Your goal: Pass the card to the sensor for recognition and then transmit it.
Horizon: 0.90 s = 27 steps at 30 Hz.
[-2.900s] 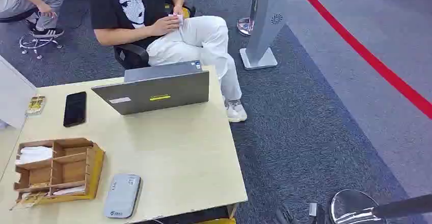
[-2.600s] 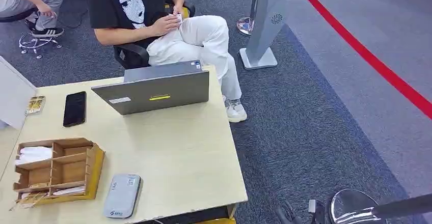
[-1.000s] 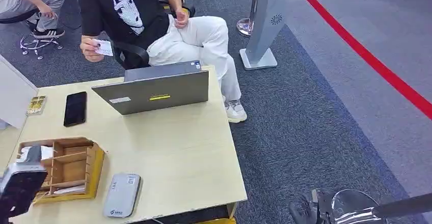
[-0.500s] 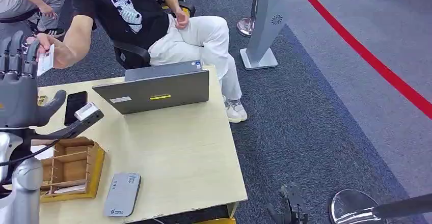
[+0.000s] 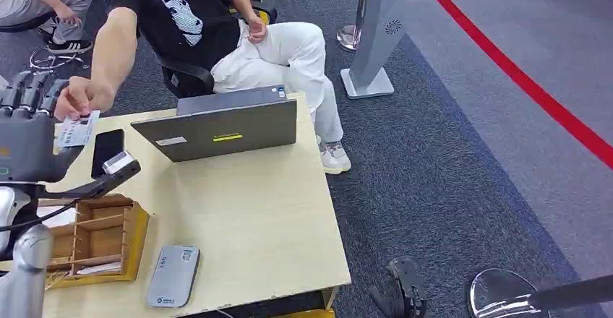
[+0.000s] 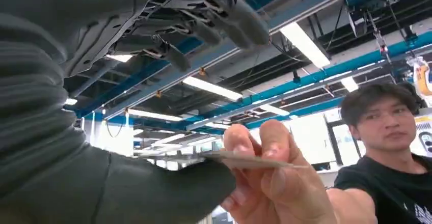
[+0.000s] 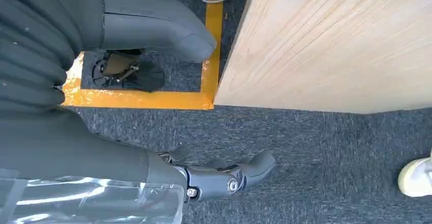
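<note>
Your left hand (image 5: 25, 134) was raised above the far left corner of the table (image 5: 253, 217), its back toward your head camera, fingers apart and extended. The card (image 5: 77, 128) lay flat at that palm, pinched at its far end by the person's hand (image 5: 76, 100). In the left wrist view the card (image 6: 239, 159) sat edge-on just above your thumb (image 6: 168, 188), with the darker fingers (image 6: 204, 25) spread well clear of it; whether the thumb actually touched the card you could not tell. The hand had not closed on the card.

Your right hand (image 7: 219, 178) hung beside the table's near edge, over dark carpet and yellow floor tape (image 7: 147, 99), fingers loosely curled and holding nothing; how far closed they were you could not tell.

On the table:
- sensor (image 5: 173, 277), a flat grey unit near the front edge, well apart from the card.
- wooden organizer (image 5: 97, 238), compartmented, just left of the sensor.
- black phone (image 5: 106, 149), lying flat near the left hand.
- grey laptop (image 5: 220, 126), open, its back toward you.

Behind the table: the person, seated on a chair (image 5: 184, 79), one arm stretched out to the card.
</note>
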Available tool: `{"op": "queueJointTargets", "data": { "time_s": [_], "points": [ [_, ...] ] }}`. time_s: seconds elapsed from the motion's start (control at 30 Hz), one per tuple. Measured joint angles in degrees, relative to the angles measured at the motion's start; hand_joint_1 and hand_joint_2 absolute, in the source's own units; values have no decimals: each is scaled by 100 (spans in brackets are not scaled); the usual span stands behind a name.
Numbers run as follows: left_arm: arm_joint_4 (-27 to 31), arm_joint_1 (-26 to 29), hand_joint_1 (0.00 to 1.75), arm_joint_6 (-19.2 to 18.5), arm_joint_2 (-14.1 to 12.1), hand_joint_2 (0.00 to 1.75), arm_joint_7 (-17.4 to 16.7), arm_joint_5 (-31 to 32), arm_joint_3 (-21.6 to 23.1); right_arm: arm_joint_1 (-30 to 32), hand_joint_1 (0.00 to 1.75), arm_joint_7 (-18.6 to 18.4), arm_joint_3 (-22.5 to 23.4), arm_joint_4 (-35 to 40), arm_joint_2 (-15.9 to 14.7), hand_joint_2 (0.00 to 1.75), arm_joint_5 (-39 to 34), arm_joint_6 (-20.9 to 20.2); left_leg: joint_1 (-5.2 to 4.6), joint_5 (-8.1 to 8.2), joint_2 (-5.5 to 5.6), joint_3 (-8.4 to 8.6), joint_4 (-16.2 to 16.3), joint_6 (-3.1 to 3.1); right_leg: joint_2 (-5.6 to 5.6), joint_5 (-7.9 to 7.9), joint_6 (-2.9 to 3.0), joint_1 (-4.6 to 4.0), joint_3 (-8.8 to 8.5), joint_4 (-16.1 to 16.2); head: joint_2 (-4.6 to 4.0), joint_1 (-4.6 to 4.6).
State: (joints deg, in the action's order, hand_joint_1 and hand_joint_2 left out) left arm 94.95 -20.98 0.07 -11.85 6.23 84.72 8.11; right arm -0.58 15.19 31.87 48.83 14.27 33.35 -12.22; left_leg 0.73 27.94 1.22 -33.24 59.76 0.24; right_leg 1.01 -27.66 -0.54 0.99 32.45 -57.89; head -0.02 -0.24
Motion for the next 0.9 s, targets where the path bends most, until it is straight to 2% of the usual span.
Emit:
{"op": "queueJointTargets", "data": {
  "time_s": [0.37,0.47,0.6,0.73,0.9],
  "points": [
    [9,235,175,22,-111,175,-39,-59,-50,-14,0,0,-96,4,-9,175,-4,57,0,0,0,-3,0,0,0,0,0,0,2,0,0,0],
    [90,376,175,74,-83,175,-8,-276,-81,-13,0,-2,-101,11,-9,175,-7,66,-1,0,0,-3,0,0,1,0,0,1,2,0,0,0],
    [910,1059,175,335,451,175,378,-1115,-232,17,0,-81,-72,149,-7,175,-228,-51,-8,6,-6,-3,0,4,9,-3,-5,8,5,5,0,2],
    [1693,1914,175,367,897,175,590,-1220,-221,59,0,-118,57,328,11,175,-349,-245,-10,17,-20,-5,1,13,22,-5,-6,10,12,11,0,11],
    [1956,2887,175,348,1215,175,756,-1117,42,108,0,-28,315,422,46,175,-391,-475,-10,23,-21,-5,0,16,22,-9,-12,11,15,12,0,9]
  ]
}}
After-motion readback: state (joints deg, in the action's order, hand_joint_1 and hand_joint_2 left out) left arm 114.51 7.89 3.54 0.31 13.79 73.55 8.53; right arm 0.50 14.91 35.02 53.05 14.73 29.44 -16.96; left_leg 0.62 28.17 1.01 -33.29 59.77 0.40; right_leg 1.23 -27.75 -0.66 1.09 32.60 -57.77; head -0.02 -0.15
